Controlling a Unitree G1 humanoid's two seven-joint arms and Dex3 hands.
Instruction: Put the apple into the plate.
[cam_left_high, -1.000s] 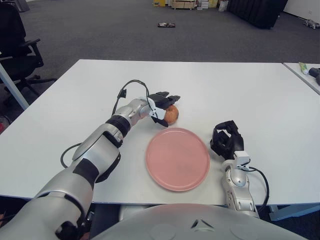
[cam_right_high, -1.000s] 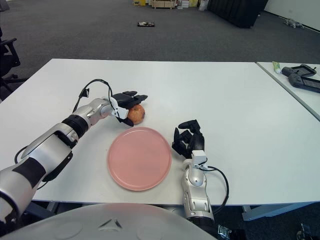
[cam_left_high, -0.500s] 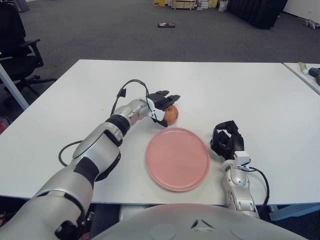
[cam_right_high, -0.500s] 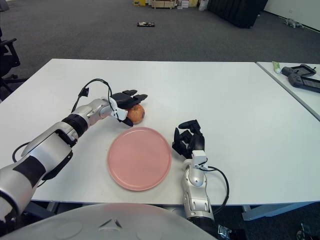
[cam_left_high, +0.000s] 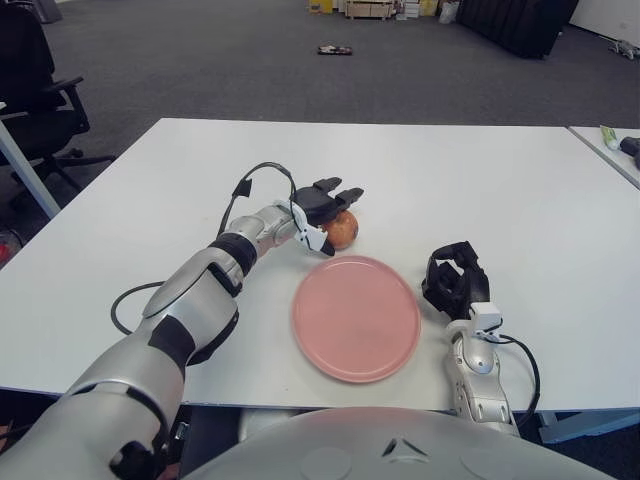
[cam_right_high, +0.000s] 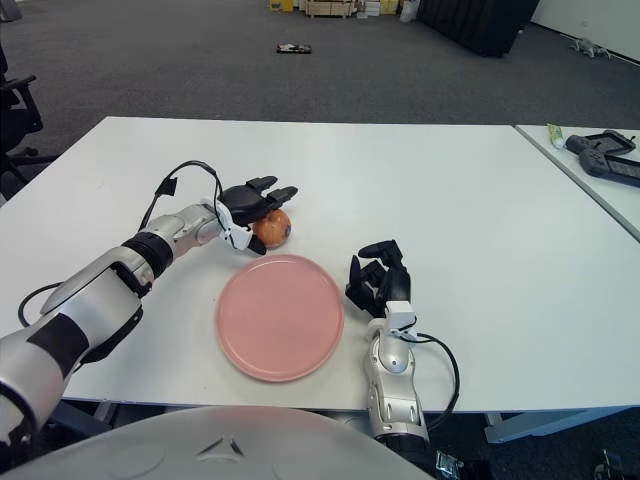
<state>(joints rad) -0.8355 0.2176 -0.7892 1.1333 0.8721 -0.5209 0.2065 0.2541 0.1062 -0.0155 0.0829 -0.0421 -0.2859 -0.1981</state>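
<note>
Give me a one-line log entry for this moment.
left robot hand: fingers over apple, on table beyond plate | plate: bare | right robot hand: idle, right of plate | step: grasping

apple (cam_left_high: 342, 229): reddish-orange, yellowish patch | plate (cam_left_high: 355, 317): plain pink | table (cam_left_high: 520, 200): white | left hand (cam_left_high: 322, 207): black fingers, white palm piece | right hand (cam_left_high: 455, 281): black | arms: silver, black bands | floor: dark grey
</note>
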